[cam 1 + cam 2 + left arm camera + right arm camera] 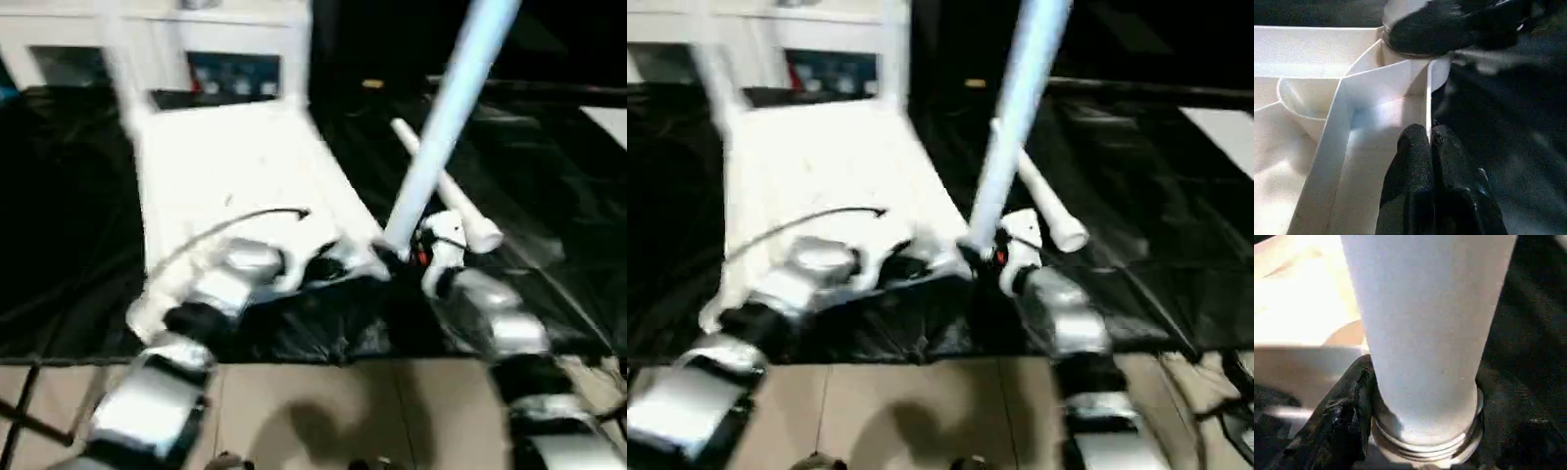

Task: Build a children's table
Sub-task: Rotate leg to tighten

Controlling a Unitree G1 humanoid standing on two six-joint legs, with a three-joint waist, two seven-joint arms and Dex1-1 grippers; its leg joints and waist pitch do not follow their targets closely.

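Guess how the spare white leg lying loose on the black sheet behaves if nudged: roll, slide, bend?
The spare leg is a round tapered tube lying flat, so it likely rolls, curving toward its narrow end. It looks rigid plastic, probably hollow and light, unlikely to bend. The crinkled black sheet may snag it and cut the roll short.

The left claw pinches the tabletop's thin edge wall beside a corner socket.
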